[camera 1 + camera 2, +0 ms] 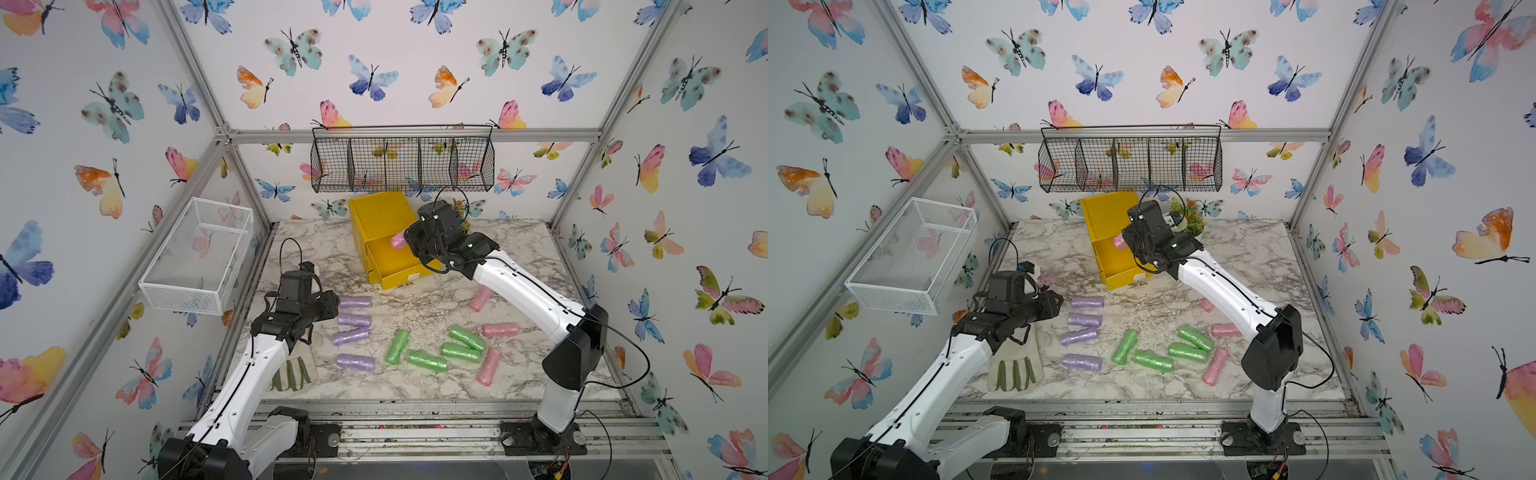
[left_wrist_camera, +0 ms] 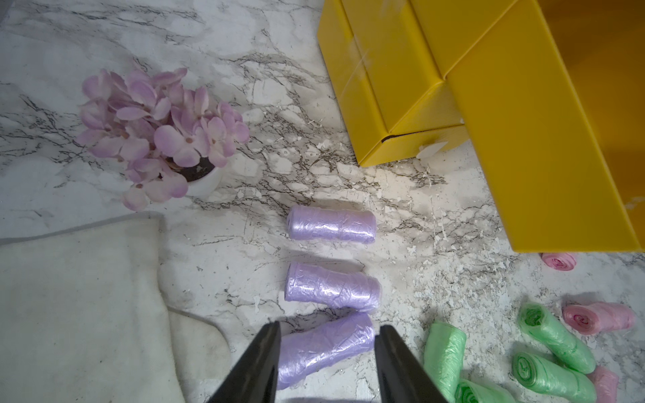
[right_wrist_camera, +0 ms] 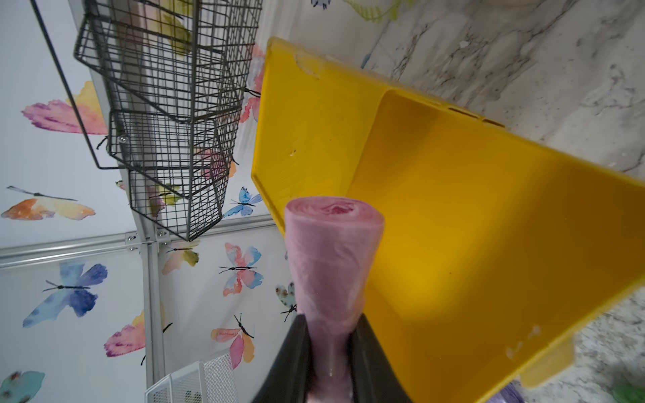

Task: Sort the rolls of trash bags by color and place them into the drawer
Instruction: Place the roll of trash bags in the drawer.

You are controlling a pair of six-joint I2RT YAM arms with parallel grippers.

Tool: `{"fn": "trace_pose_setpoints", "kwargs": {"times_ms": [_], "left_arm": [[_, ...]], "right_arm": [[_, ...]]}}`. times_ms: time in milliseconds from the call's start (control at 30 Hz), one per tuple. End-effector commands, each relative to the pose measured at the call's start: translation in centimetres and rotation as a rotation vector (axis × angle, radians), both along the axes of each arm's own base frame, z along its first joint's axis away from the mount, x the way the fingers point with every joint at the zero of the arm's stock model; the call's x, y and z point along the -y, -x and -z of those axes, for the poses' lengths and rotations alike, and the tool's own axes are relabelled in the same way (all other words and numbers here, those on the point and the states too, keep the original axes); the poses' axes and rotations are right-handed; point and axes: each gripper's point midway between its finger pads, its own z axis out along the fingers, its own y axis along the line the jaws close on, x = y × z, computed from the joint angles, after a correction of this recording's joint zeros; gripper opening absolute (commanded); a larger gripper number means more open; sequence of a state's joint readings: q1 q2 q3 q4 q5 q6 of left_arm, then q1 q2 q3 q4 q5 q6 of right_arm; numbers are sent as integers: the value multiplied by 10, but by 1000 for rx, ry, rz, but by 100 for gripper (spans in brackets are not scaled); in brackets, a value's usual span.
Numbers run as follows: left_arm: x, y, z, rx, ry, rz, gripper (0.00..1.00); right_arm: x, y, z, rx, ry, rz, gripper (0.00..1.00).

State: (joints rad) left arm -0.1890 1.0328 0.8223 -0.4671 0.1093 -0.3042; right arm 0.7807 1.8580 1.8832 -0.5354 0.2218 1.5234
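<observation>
My right gripper (image 3: 333,321) is shut on the end of a pale pink roll (image 3: 331,261), which it holds above the pulled-out yellow drawer (image 1: 390,266) of the yellow chest (image 1: 376,214). The inside of that drawer looks bare in the right wrist view. Several lilac rolls (image 1: 354,320) lie in a column on the marble beside my left gripper (image 1: 332,305). That gripper (image 2: 328,335) hangs open above the table, and a lilac roll (image 2: 324,349) shows between its fingers. Several green rolls (image 1: 426,360) and three more pink rolls (image 1: 498,329) lie to the front right.
A white mesh basket (image 1: 195,257) hangs on the left wall and a black wire basket (image 1: 401,162) on the back wall above the chest. A cloth glove (image 1: 1015,370) lies under my left arm. A potted lilac flower cluster (image 2: 157,139) stands nearby, and a small plant (image 1: 1187,216) behind my right wrist.
</observation>
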Motion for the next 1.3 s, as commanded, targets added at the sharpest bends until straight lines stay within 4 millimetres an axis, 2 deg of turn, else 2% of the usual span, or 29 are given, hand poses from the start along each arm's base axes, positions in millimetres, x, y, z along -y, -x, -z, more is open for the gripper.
{"fn": "trace_pose_setpoints", "kwargs": {"times_ms": [0,267,467,767,1267], "left_arm": [[-1,0,-5,22,14,-4,49],[1,1,-5,23,18,1,49],[0,2,-6,26,19,1,49],[0,2,-9,37,21,3,50],[2,2,-9,37,24,11,50]], "right_arm": [[10,0,9,-49,33,82,22],[5,-13,25,-79,99,103,23],[0,-20,46,-101,127,107,24],[-1,-30,63,-105,169,128,24],[6,-52,73,-93,165,164,24]]}}
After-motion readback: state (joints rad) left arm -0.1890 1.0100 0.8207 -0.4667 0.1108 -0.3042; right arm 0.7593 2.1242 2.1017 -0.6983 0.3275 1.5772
